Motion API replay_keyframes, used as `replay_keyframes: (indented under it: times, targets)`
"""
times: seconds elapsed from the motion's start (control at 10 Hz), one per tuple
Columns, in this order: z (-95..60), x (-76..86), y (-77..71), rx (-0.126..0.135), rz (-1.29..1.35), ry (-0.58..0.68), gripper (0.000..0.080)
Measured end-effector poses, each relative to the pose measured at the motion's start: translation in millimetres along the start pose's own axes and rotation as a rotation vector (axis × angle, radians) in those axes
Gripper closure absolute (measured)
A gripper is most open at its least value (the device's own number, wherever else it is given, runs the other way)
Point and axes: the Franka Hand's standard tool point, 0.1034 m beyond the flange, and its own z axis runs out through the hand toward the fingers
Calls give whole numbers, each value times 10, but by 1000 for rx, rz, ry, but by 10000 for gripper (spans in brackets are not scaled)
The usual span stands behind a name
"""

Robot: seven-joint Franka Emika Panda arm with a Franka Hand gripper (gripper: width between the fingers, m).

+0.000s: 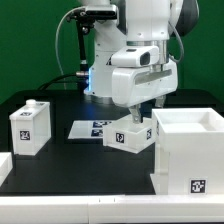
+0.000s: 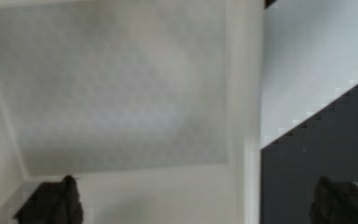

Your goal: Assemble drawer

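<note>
The drawer (image 1: 130,136), a low white open-topped tray with a tag on its front face, sits on the black table mid-scene. My gripper (image 1: 134,117) hangs straight down just over it. In the wrist view the drawer's pale floor (image 2: 123,90) fills most of the picture. My gripper (image 2: 199,200) is open. One dark fingertip (image 2: 55,200) is over the drawer's inside and the other over the dark table outside, with a drawer side wall (image 2: 256,180) between them. Nothing is held.
The taller white casing (image 1: 190,148) stands open-topped just to the exterior view's right of the drawer and is out of the wrist view (image 2: 327,55). A small white tagged block (image 1: 30,128) stands at the left. The marker board (image 1: 88,128) lies behind the drawer.
</note>
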Motion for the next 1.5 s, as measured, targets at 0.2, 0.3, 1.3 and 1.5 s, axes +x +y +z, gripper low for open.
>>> replay_keyframes:
  times: [0.2, 0.3, 1.3, 1.5]
  targets:
    - [164, -244, 55, 25, 28, -29, 150]
    - [197, -282, 65, 16, 36, -26, 150]
    - [208, -288, 117, 22, 21, -30, 761]
    - [132, -268, 471, 46, -27, -38, 761]
